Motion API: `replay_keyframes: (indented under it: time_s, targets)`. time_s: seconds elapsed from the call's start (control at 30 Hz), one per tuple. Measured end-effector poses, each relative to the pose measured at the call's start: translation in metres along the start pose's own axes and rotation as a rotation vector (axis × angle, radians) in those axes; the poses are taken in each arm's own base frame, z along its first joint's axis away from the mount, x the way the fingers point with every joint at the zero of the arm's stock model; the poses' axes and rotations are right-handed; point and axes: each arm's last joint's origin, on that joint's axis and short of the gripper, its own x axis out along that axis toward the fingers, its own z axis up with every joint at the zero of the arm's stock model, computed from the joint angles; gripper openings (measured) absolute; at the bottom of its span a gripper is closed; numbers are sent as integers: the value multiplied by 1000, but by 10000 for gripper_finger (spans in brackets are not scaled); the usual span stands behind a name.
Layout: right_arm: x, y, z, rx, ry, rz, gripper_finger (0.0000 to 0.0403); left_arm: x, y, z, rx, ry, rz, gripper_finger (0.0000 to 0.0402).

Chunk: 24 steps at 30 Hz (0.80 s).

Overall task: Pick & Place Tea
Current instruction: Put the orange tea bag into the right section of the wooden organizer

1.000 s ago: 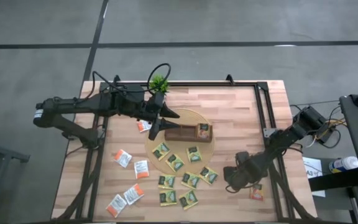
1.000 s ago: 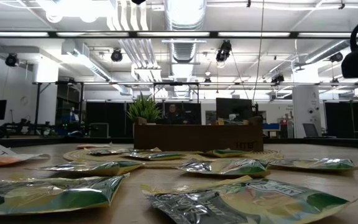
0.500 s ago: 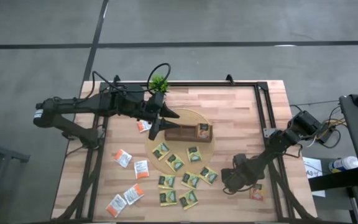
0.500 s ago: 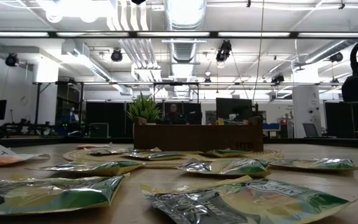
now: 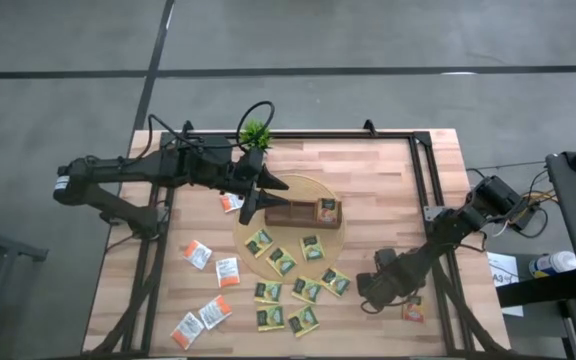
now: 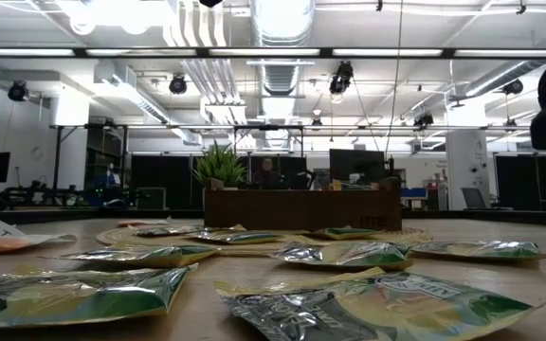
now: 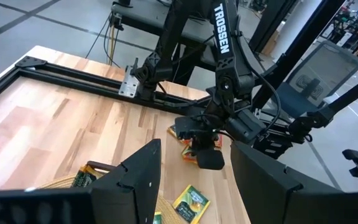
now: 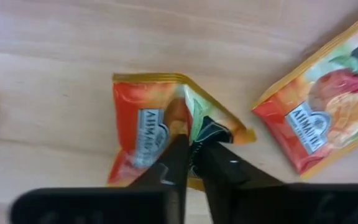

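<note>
Wooden table (image 5: 388, 190): brown tray (image 5: 303, 212) on round mat, green-yellow sachets (image 5: 283, 262) scattered below. Left gripper (image 5: 258, 195) hovers beside tray, fingers apart, empty. Right gripper (image 8: 191, 155) low near table's right-front edge, fingers pinched on red-orange sachet (image 8: 151, 127), apparently crumpling it; second sachet (image 8: 319, 121) beside.

From above, right gripper (image 5: 376, 291) covers the sachet it pinches; only the neighbour sachet (image 5: 412, 311) shows beside it. Right wrist view: second sachet (image 8: 319, 121) cut off at the edge, print on the pinched sachet (image 8: 151, 134) too blurred to read past the brand. Low view: tray (image 6: 301, 208) contents hidden behind its front wall, nearest sachets (image 6: 387, 308) cropped at the bottom edge. Left gripper (image 5: 251, 205) overhangs the tray's end, hiding it.
</note>
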Motion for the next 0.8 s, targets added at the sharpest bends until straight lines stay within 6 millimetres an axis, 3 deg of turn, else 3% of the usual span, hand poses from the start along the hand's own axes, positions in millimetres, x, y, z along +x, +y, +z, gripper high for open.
replay_keyframes:
  time_s: [0.27, 0.43, 0.8]
  targets:
    - [-10, -1, 6, -163, -82, 49, 9, 0, 0, 0, -4, -1, 2, 188]
    - [-34, 4, 14, -300, -153, 175, 9, -3, -1, 1, -7, -10, -1, 188]
    - [-76, 22, 60, -671, -259, 242, 8, -27, -10, 19, -13, -169, -53, 188]
